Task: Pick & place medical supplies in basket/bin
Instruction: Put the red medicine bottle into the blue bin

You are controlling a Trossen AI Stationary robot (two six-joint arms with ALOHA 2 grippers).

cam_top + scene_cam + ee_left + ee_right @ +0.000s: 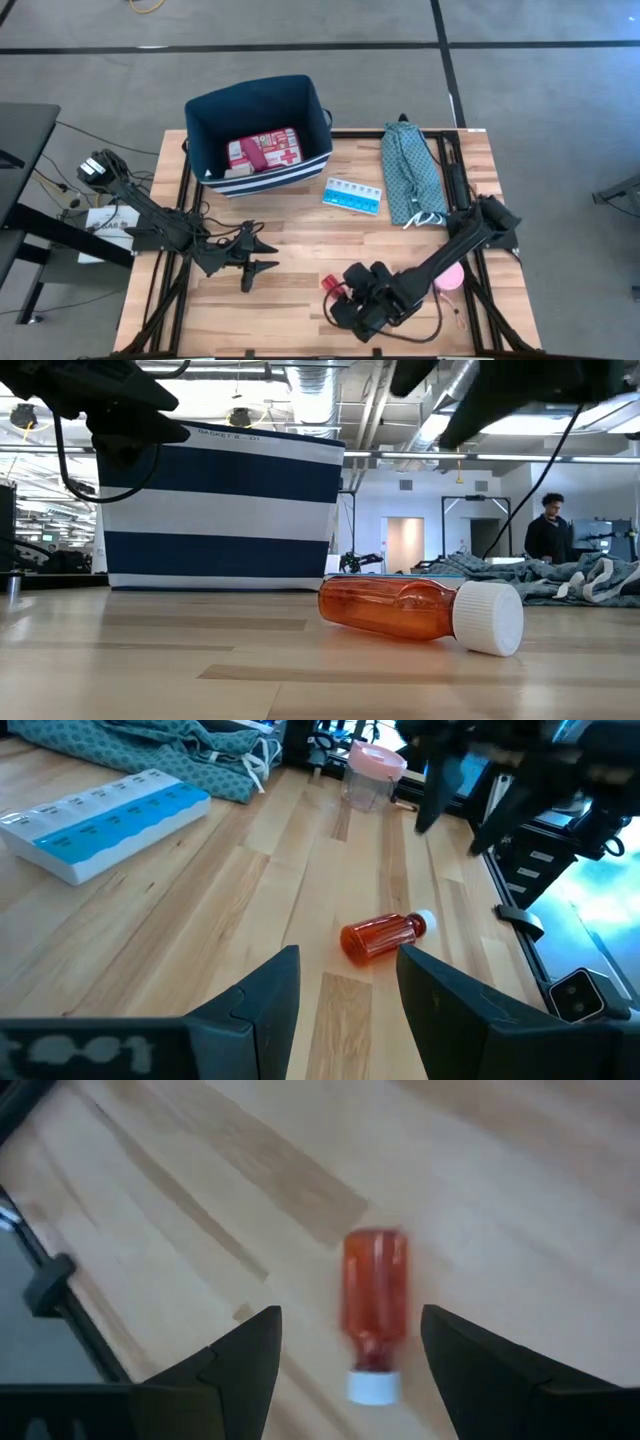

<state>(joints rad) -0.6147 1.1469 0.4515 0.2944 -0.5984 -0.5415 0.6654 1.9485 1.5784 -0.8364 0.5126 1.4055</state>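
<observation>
Tabletop bottle [331, 287] half-hidden under right gripper [345, 298]

Open-plan lab: exposed ceiling ducts [310, 390], workbenches.

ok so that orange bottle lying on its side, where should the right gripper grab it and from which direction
Probably across the orange body of the bottle, from straight above. It lies flat on the table, white cap at one end, and the open right gripper already hangs over it with a finger on either side. The body is longer and offers more hold than the cap.

Grey floor [540, 110], ceiling ducts [310, 390], person [547, 530]
</observation>
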